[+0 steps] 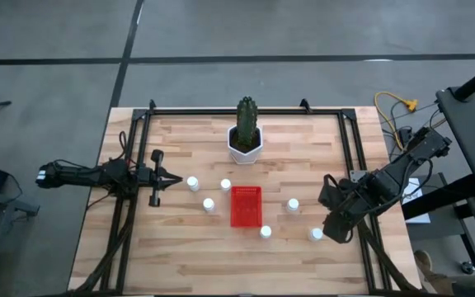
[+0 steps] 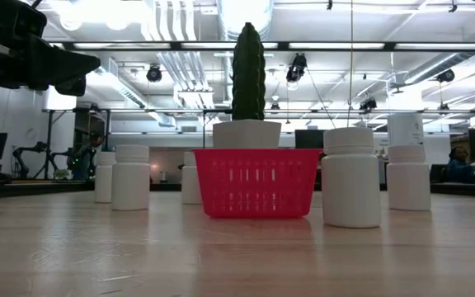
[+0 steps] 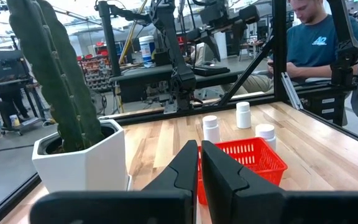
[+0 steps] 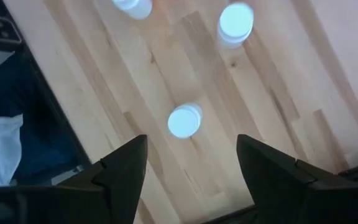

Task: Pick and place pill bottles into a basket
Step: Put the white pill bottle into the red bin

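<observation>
Hovering with fingers spread wide and empty, right gripper [image 4: 191,165] above a pill bottle [image 4: 184,121] near the table's right front, red basket [image 1: 246,205] sitting mid-table, left gripper [image 1: 174,177] waiting with fingers pressed together, holding nothing.

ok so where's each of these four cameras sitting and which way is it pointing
High: overhead, straight down on table; both arms show.
Low: table height, level at red basket; one dark arm up top.
Left wrist: past shut left claw toward basket, cactus pot.
Right wrist: down past open right claw at a pill bottle.
All but right wrist share the basket.
</observation>
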You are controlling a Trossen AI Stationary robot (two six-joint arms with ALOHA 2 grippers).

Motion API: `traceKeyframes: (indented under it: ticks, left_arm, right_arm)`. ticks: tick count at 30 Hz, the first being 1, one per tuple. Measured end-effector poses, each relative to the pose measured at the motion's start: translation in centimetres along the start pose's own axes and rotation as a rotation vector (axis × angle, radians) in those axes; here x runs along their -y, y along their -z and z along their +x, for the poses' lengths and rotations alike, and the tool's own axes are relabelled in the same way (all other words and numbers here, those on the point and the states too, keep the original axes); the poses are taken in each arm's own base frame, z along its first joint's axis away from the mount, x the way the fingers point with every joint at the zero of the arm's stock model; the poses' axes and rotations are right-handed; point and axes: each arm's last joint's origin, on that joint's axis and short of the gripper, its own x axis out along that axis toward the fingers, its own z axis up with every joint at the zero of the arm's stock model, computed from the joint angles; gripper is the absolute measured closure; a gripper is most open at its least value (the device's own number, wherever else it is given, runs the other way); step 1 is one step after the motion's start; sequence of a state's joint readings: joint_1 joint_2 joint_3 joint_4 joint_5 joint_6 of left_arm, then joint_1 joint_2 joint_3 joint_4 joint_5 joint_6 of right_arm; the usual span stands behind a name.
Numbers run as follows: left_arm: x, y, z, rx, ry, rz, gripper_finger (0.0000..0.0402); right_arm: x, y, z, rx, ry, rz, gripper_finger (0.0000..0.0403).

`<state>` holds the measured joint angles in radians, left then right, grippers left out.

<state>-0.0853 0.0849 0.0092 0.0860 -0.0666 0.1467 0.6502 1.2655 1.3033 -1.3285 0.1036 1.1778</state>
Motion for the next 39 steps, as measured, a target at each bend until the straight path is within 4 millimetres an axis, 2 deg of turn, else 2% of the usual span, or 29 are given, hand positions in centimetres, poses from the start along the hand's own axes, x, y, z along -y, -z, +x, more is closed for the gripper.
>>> traceKeyframes:
  ticks: [4,10,18,26,35,39]
  left_arm:
    - [0.0,0.0,0.0,0.0,0.0,0.0,0.0398]
    - [0.0,0.0,0.0,0.0,0.0,0.0,0.0398]
    - [0.0,0.0,0.0,0.0,0.0,-0.001,0.0398]
    - [0.0,0.0,0.0,0.0,0.0,-0.001,0.0398]
    - [0.0,0.0,0.0,0.001,0.0,-0.001,0.0398]
    - [0.0,0.0,0.0,0.001,0.0,-0.001,0.0398]
  right_arm:
    - [0.1,-0.1,0.1,0.052,0.024,0.001,0.0147]
    - [0.3,0.0,0.7,0.051,0.046,0.042,0.0099]
    - [0.6,0.6,2.6,-0.046,0.061,0.112,0.0054]
    - [1.2,1.3,4.1,-0.142,0.097,0.207,0.0056]
    - [0.6,1.4,6.5,-0.146,0.016,0.212,0.0071]
    - [0.3,1.4,7.3,-0.156,0.036,0.179,0.0073]
